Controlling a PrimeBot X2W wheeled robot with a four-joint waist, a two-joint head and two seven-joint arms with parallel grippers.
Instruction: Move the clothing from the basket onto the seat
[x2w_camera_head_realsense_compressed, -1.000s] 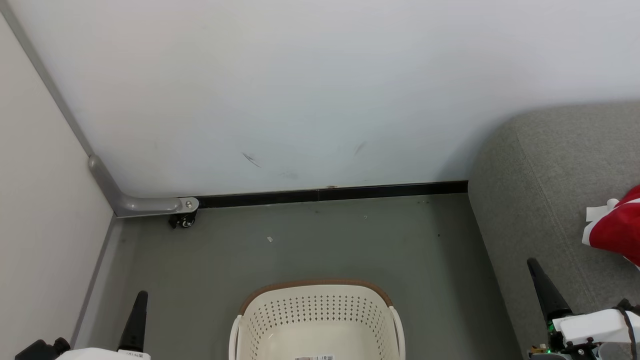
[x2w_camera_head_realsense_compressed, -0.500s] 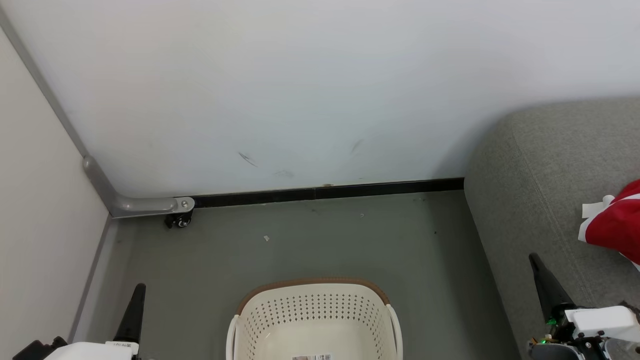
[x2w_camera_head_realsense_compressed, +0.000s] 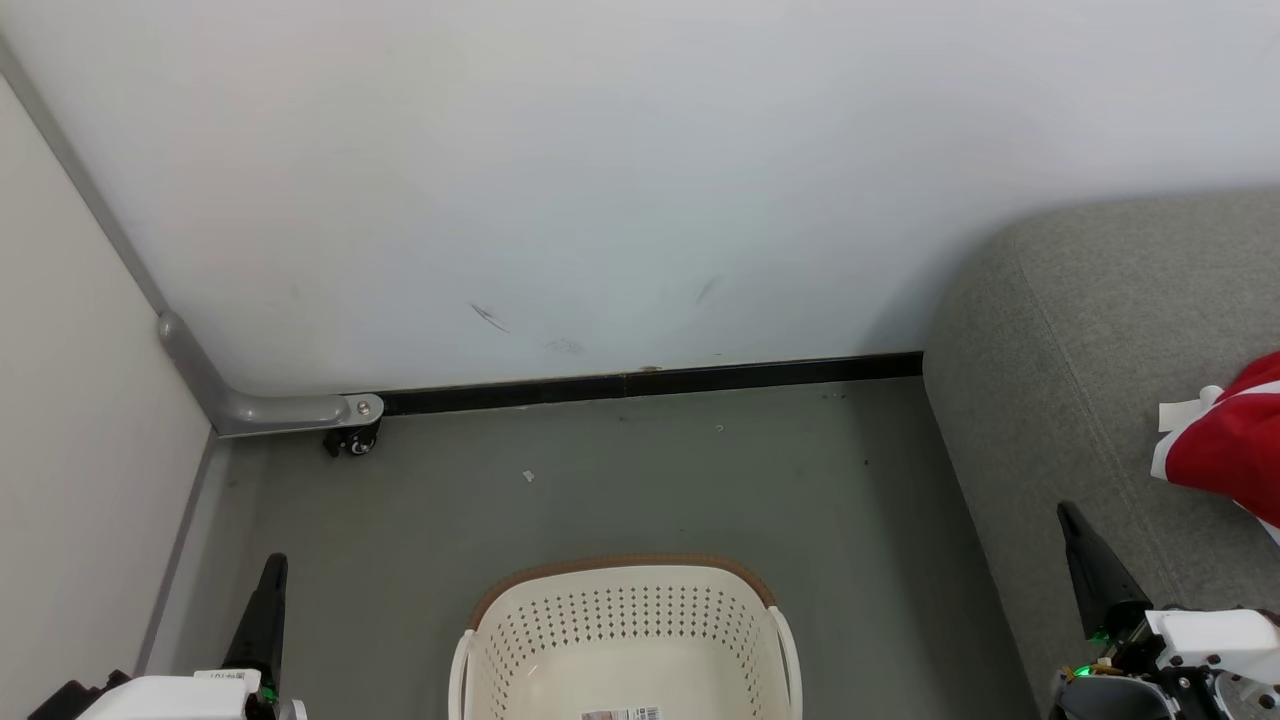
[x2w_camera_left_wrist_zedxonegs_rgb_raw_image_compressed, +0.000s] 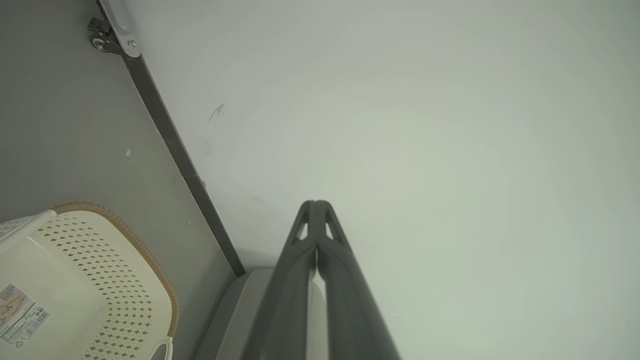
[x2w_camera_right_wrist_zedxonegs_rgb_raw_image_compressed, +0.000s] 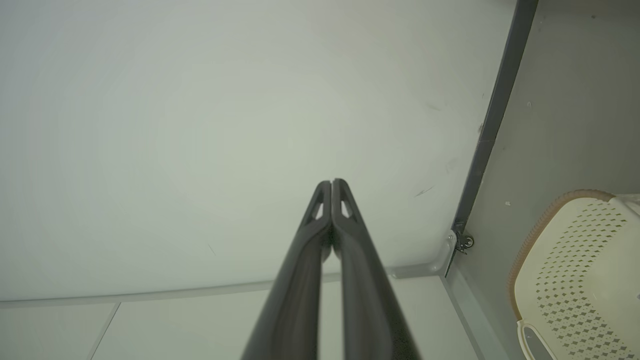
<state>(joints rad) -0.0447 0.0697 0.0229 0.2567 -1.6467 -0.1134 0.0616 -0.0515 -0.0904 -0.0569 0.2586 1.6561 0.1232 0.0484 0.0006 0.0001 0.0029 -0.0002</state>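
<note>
The cream perforated basket (x2w_camera_head_realsense_compressed: 625, 640) with its brown rim stands on the grey floor at the bottom centre of the head view; only a label shows on its bottom. It also appears in the left wrist view (x2w_camera_left_wrist_zedxonegs_rgb_raw_image_compressed: 75, 280) and the right wrist view (x2w_camera_right_wrist_zedxonegs_rgb_raw_image_compressed: 575, 270). Red clothing (x2w_camera_head_realsense_compressed: 1225, 445) with white trim lies on the grey seat (x2w_camera_head_realsense_compressed: 1080, 380) at the right edge. My left gripper (x2w_camera_head_realsense_compressed: 272, 566) is shut at the lower left, left of the basket. My right gripper (x2w_camera_head_realsense_compressed: 1068, 512) is shut at the lower right, over the seat's front edge. Both hold nothing (x2w_camera_left_wrist_zedxonegs_rgb_raw_image_compressed: 316, 204) (x2w_camera_right_wrist_zedxonegs_rgb_raw_image_compressed: 332, 182).
A white wall (x2w_camera_head_realsense_compressed: 600, 180) with a black skirting strip (x2w_camera_head_realsense_compressed: 650, 385) closes the far side. A pale partition (x2w_camera_head_realsense_compressed: 70, 400) on a castor foot (x2w_camera_head_realsense_compressed: 350, 440) bounds the left. Bare floor (x2w_camera_head_realsense_compressed: 600, 480) lies between the basket and the wall.
The whole head picture has shifted slightly, so the camera moved. Both grippers sit a little higher in the frame and stay shut.
</note>
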